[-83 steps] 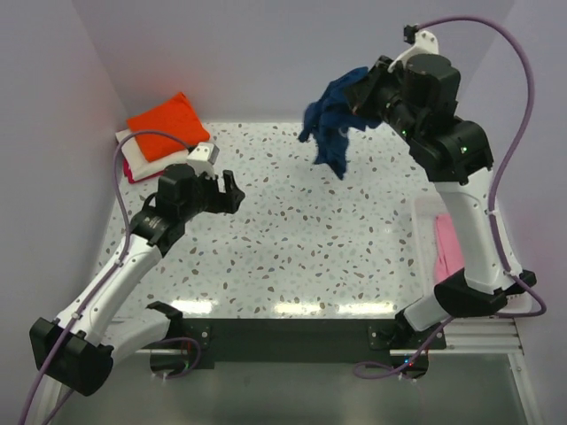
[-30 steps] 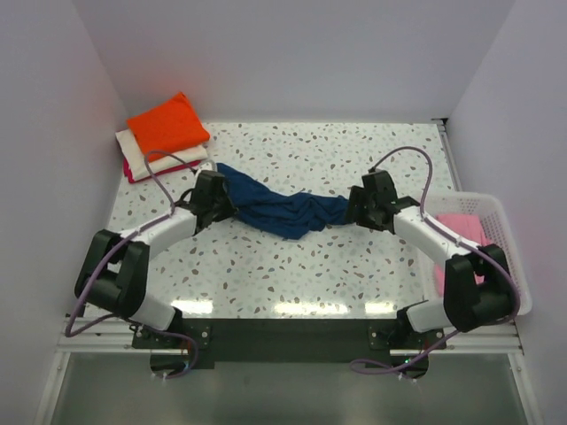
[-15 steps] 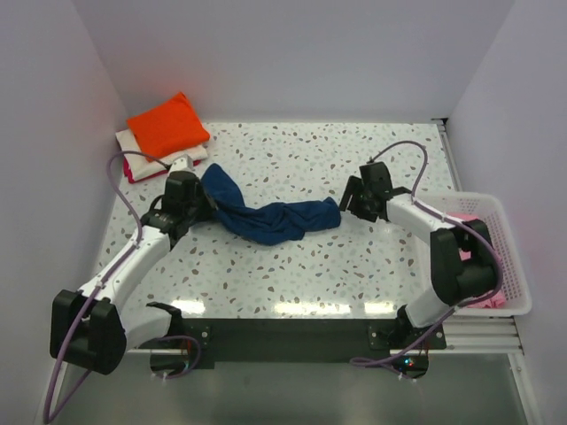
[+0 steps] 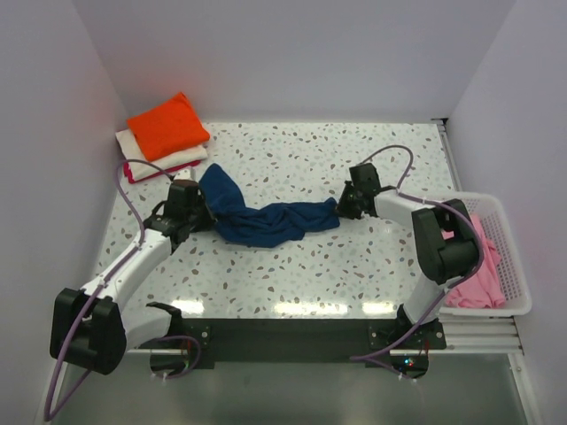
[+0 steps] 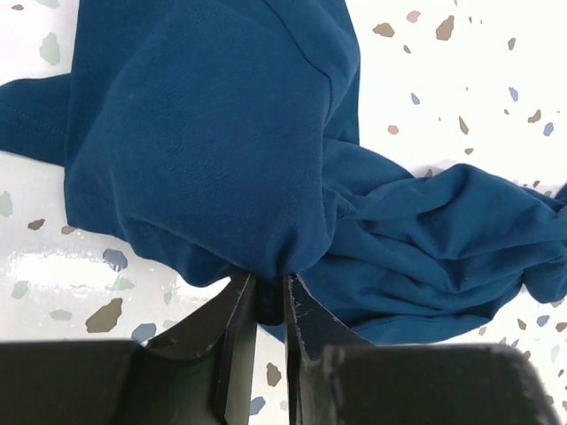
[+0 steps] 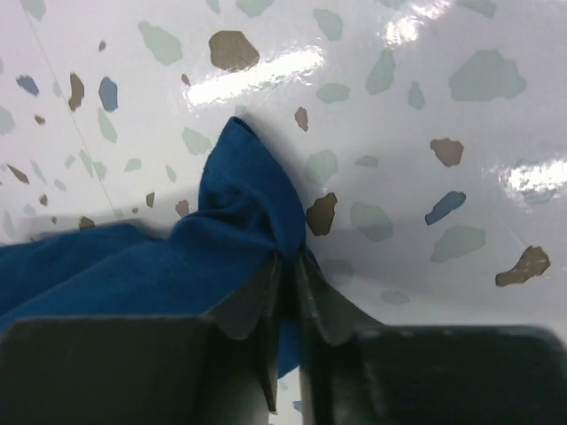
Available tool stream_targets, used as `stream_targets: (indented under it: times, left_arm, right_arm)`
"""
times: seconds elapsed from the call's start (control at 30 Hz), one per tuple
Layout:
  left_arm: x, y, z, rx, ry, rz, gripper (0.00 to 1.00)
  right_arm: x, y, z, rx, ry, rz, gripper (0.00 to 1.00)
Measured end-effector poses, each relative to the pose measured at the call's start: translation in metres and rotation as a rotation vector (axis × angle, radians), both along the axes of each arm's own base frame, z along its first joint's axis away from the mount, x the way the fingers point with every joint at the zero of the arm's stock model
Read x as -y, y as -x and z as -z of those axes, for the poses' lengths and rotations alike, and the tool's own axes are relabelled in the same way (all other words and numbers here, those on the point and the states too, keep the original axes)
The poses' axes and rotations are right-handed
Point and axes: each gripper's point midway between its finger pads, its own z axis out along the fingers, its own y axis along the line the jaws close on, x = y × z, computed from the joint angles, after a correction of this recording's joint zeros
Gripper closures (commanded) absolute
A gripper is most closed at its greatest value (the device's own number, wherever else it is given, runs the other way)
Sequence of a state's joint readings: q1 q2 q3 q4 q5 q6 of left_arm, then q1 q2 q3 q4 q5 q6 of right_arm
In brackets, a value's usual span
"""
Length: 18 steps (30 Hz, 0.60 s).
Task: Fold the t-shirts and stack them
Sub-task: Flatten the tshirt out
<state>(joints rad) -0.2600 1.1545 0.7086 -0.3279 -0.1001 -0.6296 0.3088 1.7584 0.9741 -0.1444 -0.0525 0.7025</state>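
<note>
The navy t-shirt (image 4: 266, 221) lies bunched in a loose rope across the middle of the table. My left gripper (image 4: 206, 212) is at its left end. In the left wrist view the narrow jaws (image 5: 268, 283) pinch a fold of navy cloth (image 5: 221, 133). My right gripper (image 4: 341, 209) is at the right end. In the right wrist view its jaws (image 6: 288, 261) are shut on a pointed tip of the navy cloth (image 6: 239, 212). An orange t-shirt (image 4: 168, 124) sits folded on a cream one (image 4: 173, 158) and a magenta one (image 4: 133, 173) at the back left.
A white slotted basket (image 4: 461, 200) stands at the right edge of the table with a pink t-shirt (image 4: 478, 266) spilling in it. Both arms lie low over the speckled table (image 4: 292, 274). Walls close in on the left, back and right.
The right gripper has stayed shut on the navy shirt's right tip. The left arm has drawn back leftward, and the shirt, held up in the air before, now lies across the table.
</note>
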Motion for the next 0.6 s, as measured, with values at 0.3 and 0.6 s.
stream_targets:
  times: [0.3,0.6]
  left_arm:
    - [-0.006,-0.006,-0.023,0.013,-0.056,0.008,0.88]
    - [-0.010,-0.002,-0.035,-0.002,-0.089,0.024,0.81]
  right_arm:
    - [0.004,-0.016,-0.026,0.018,0.015,0.017,1.00]
    - [0.029,-0.041,-0.087,0.126,0.048,0.068,1.00]
